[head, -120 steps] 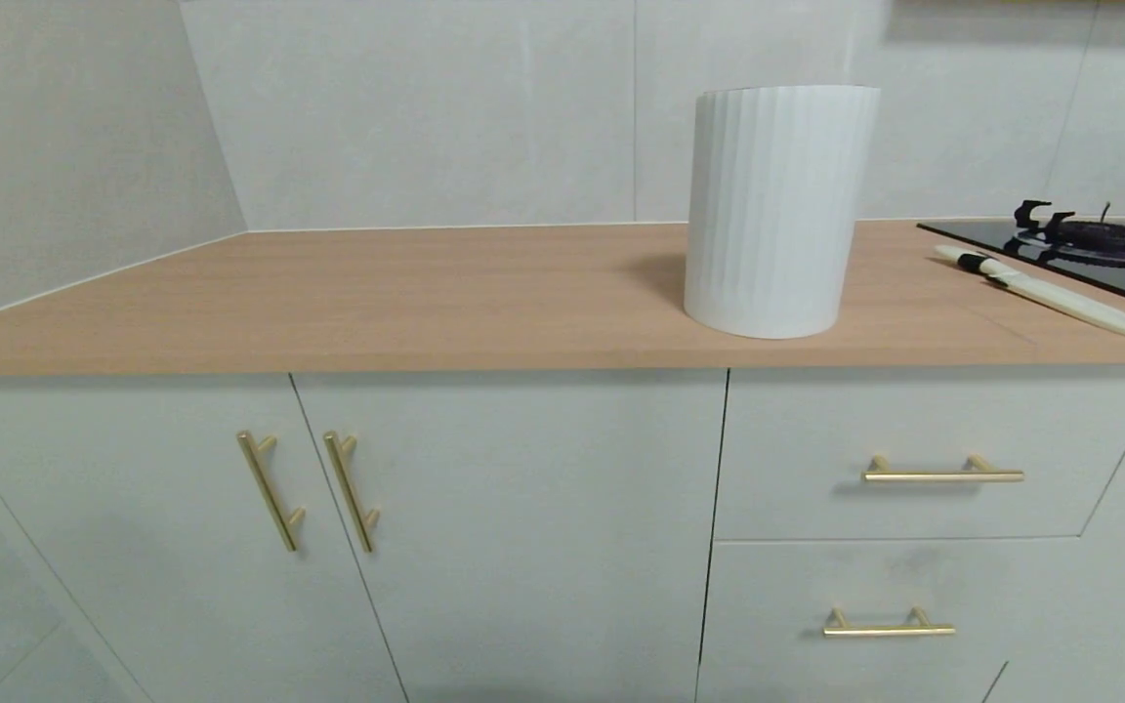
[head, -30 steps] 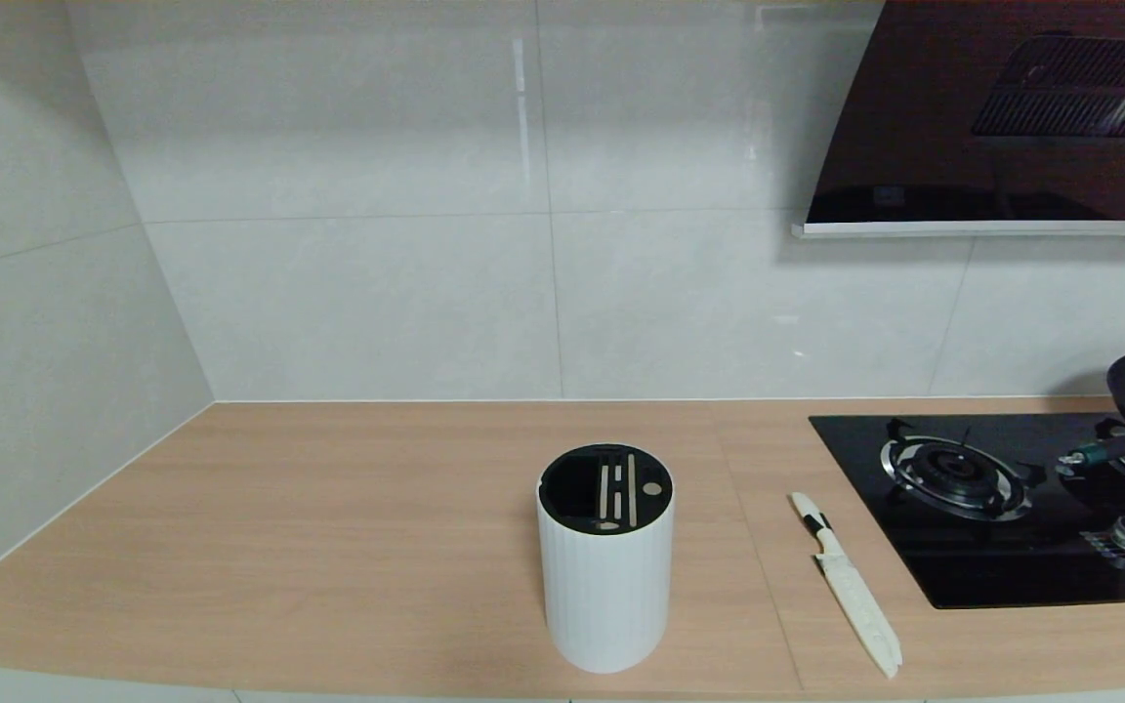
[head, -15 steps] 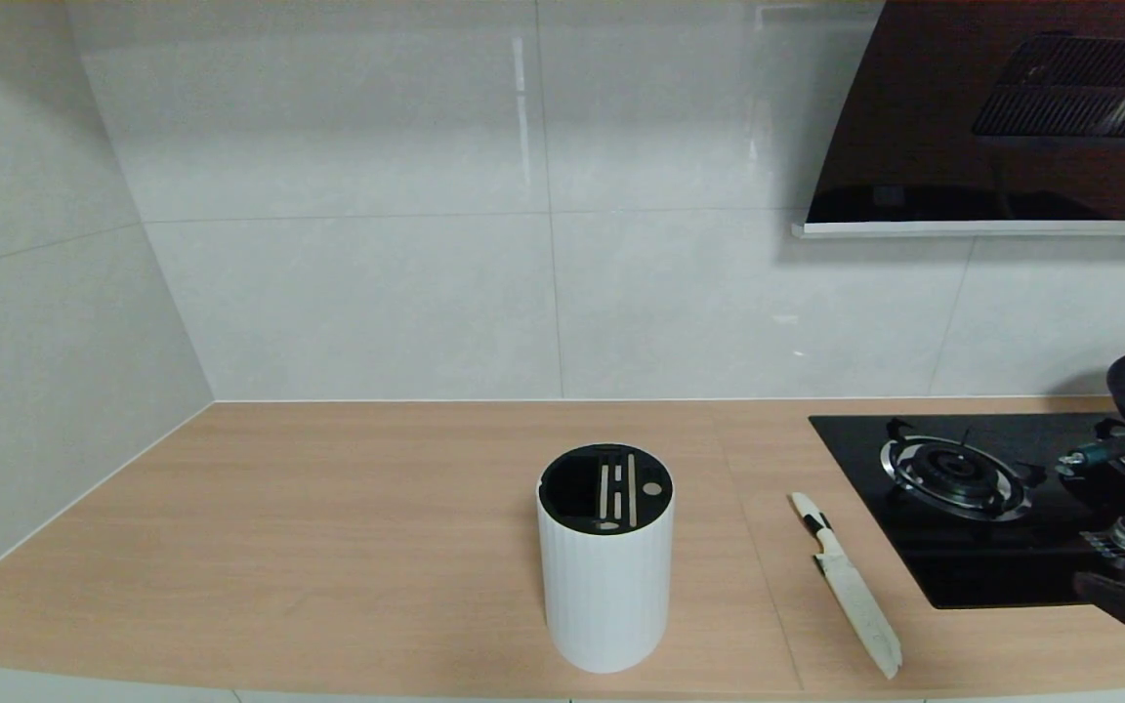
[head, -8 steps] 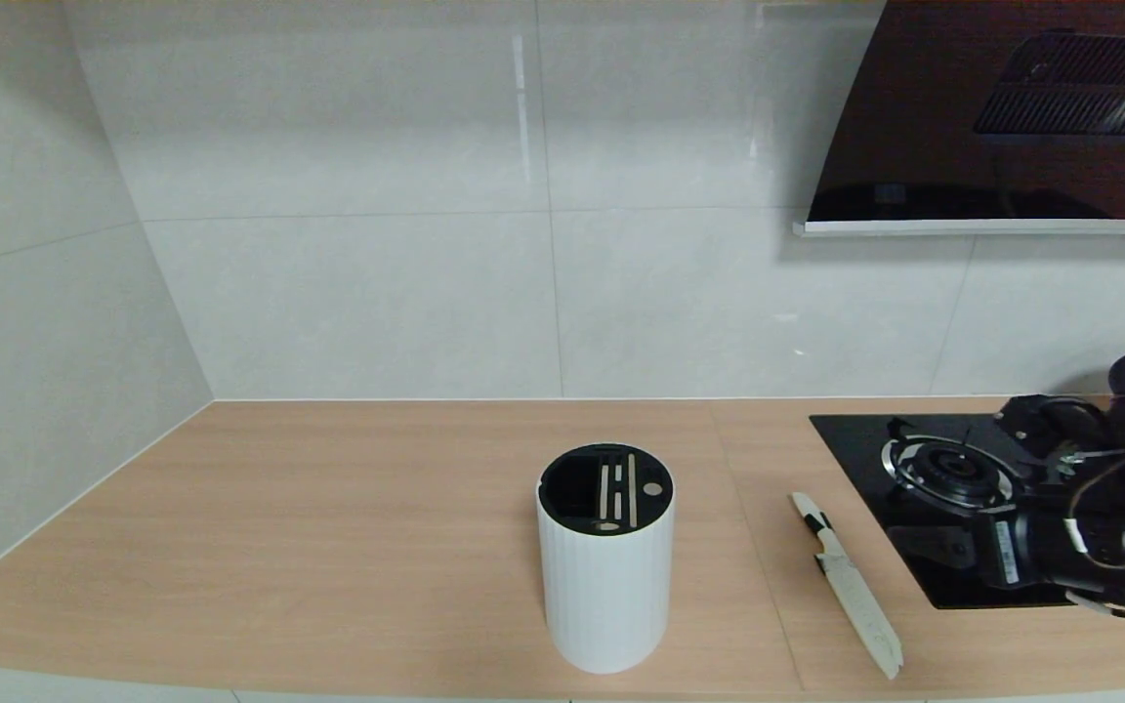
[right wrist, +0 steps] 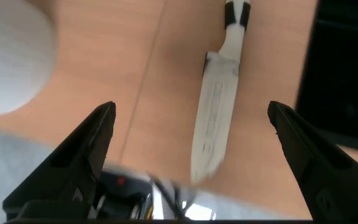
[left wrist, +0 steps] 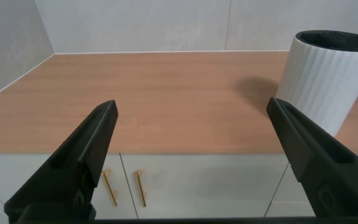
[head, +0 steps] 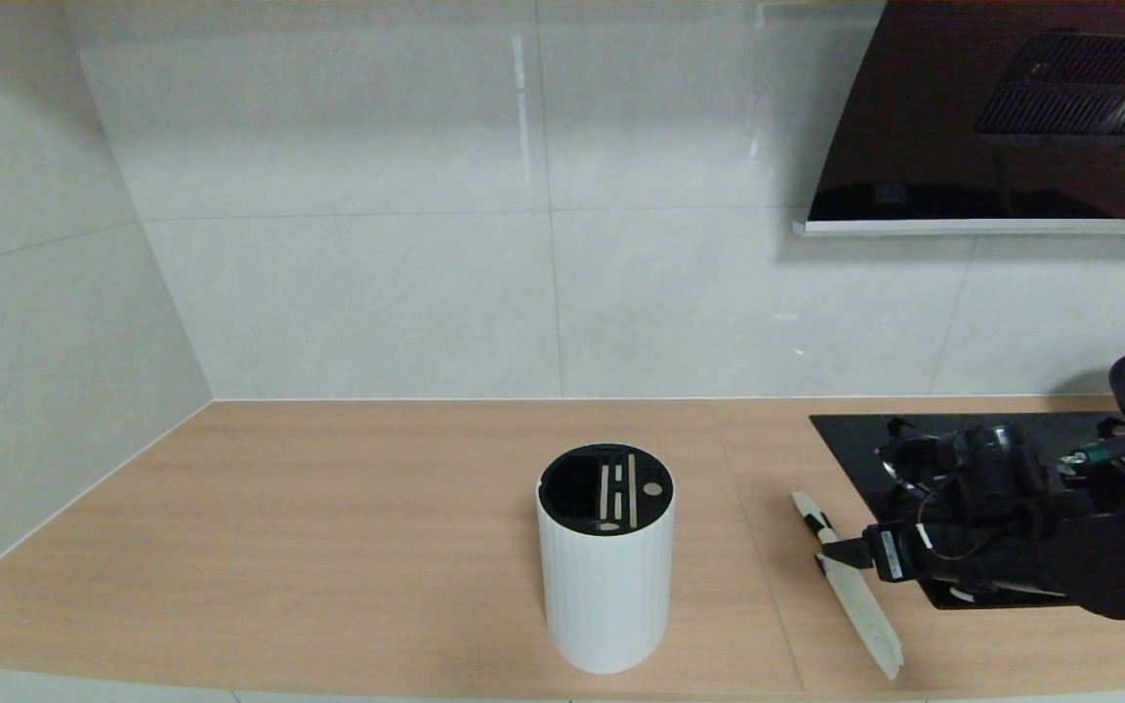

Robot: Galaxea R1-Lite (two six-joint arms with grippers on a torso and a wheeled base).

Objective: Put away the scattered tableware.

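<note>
The right gripper (right wrist: 190, 118) hangs over the knife (right wrist: 219, 106), fingers spread. The left gripper (left wrist: 191, 112) — also spread — faces the white holder (left wrist: 325, 74).

desk (head: 328, 508) matt wood grain; holder (head: 606, 596) ribbed white plastic, matt; wall tiles (head: 377, 293) glossy; hob (head: 851, 437) glossy black glass

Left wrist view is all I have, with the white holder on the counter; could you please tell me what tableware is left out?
Observer: One white knife lies flat on the counter, between the holder and the stove.
Operator: And the other arm, please?
Observer: The right hand is over the knife, open, a finger to each side of the blade.
Operator: Which way does it point?
Observer: Its handle points toward the back wall; the blade runs toward the counter's front edge.
</note>
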